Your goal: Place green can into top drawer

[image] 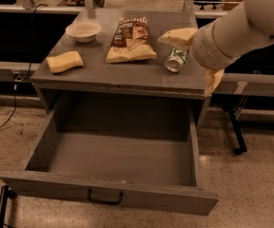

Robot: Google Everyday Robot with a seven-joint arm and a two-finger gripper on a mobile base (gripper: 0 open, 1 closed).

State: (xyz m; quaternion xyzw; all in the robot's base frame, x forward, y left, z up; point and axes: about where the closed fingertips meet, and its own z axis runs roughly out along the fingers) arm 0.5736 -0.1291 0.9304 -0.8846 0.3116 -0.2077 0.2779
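Observation:
The green can (174, 62) lies on its side on the grey cabinet top (118, 75), right of centre. My gripper (185, 64) is open and empty. It reaches in from the upper right and hovers over the can. One yellowish finger (177, 36) is above the can. The other finger (212, 80) hangs over the cabinet's right front corner. The top drawer (122, 158) is pulled fully out below the top and is empty. Its small dark handle (104, 198) sits at the centre of the front panel.
On the cabinet top are a brown chip bag (130, 39), a white bowl (83, 31) and a yellow sponge (64, 61). A black stand leg (235, 132) is on the floor at the right. A cable (8, 113) runs along the left.

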